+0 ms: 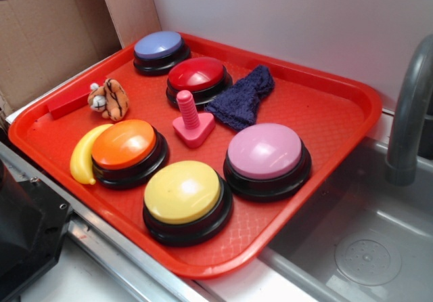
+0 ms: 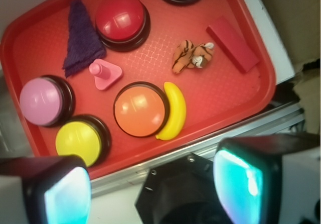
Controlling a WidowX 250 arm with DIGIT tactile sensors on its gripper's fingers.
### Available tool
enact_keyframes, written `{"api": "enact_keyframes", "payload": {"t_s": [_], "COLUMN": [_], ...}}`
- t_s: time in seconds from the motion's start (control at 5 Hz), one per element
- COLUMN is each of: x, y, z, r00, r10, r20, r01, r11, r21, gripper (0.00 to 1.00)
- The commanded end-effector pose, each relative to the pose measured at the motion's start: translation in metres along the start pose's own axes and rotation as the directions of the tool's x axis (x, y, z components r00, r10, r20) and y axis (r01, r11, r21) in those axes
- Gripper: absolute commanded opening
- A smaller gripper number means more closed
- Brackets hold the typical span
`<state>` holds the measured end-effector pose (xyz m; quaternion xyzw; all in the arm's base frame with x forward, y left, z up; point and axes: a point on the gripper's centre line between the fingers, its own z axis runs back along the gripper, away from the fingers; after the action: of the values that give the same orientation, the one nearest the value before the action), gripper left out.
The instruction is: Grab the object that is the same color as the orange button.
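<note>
The gripper [image 2: 150,189] is held with its jaws wide apart and empty, above the red tray's [image 2: 220,101] near edge. The plush tiger [image 2: 190,56] is seen lying on the tray between a red block [image 2: 232,44] and the red button [image 2: 121,18], apart from the orange button [image 2: 139,109].

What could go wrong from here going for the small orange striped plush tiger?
1. The small orange striped plush tiger lies close to the red rectangular block; a wide-open approach may catch or nudge the block.
2. The open gripper hangs over the counter outside the red plastic tray, so a low approach could clip its raised rim.
3. The glossy orange dome button shares the colour and is far bigger, so it could be mistargeted.
</note>
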<state>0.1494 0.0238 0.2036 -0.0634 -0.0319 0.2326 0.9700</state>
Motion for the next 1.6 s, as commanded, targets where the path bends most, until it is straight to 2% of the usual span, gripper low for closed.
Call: {"api": "enact_keyframes", "payload": {"t_s": [0.0, 0.4, 0.6, 0.8, 1.0, 1.4], "x": [0.020, 0.035, 0.047, 0.058, 0.069, 0.081], "y": [0.016, 0.024, 0.029, 0.034, 0.041, 0.061], "z": [-0.014, -0.032, -0.047, -0.060, -0.072, -0.103], "r00": [0.958, 0.848, 0.784, 0.735, 0.679, 0.547], "r10": [0.282, 0.515, 0.605, 0.665, 0.718, 0.823], "r20": [0.050, 0.125, 0.139, 0.135, 0.154, 0.155], "r01": [-0.280, -0.511, -0.600, -0.662, -0.719, -0.830], "r11": [0.959, 0.857, 0.796, 0.746, 0.693, 0.557], "r21": [-0.048, -0.067, -0.081, -0.069, -0.059, -0.028], "gripper": [1.00, 1.00, 1.00, 1.00, 1.00, 1.00]}}
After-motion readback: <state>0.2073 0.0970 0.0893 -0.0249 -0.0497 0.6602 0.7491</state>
